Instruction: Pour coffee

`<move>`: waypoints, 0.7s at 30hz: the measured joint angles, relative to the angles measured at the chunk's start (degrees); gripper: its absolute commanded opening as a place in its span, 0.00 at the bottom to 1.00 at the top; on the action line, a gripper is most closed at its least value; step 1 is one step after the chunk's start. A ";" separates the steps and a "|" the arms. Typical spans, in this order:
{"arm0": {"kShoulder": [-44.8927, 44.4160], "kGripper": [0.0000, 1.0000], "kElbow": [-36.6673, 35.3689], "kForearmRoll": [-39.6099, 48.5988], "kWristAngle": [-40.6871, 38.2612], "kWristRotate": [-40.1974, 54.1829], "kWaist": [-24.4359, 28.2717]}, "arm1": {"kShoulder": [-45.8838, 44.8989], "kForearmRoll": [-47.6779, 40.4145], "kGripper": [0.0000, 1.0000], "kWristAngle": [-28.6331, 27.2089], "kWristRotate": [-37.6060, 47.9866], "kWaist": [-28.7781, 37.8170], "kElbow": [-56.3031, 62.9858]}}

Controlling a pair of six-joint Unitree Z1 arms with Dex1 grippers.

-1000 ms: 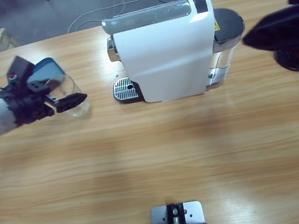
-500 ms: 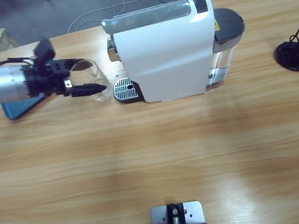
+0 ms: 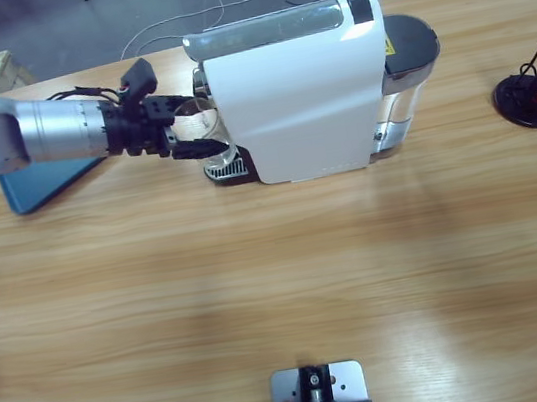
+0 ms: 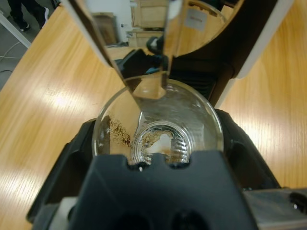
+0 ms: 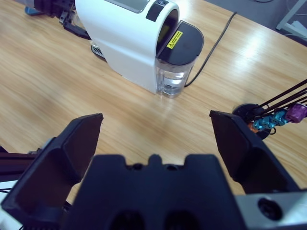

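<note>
Centrally, a white capsule coffee machine with a clear, black-lidded rear tank stands on the long wooden surface. Left gripper fingers hold a small clear glass tumbler upright over the machine's perforated drip tray, under its spout. The left wrist view alone looks down into the tumbler, where brown residue marks the bottom. A blue flat tray lies well left of the machine; a black capsule stand sits well right. The right gripper hangs above the surface, fingers wide.
</note>
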 measured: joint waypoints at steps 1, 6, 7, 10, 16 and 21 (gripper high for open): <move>0.07 0.00 -0.10 0.16 0.22 0.00 -0.32 | 0.00 -0.02 1.00 -0.02 0.00 0.00 0.05; 0.31 0.00 -0.56 1.02 1.33 0.00 -1.59 | 0.00 -0.26 1.00 -0.07 0.00 0.00 0.38; 0.32 0.00 -0.67 1.43 1.91 0.00 -1.86 | 0.00 -0.33 1.00 -0.17 0.00 0.00 0.39; 0.33 0.29 -0.89 2.23 2.71 0.00 -2.20 | 0.00 -0.45 1.00 -0.58 0.00 0.00 0.40; 0.33 0.98 -1.49 3.84 3.45 0.00 -2.29 | 0.00 -0.55 1.00 -0.76 0.00 0.00 0.41; 0.33 0.98 -1.42 3.86 3.53 0.00 -2.29 | 0.00 -0.73 1.00 -0.76 0.00 0.00 0.71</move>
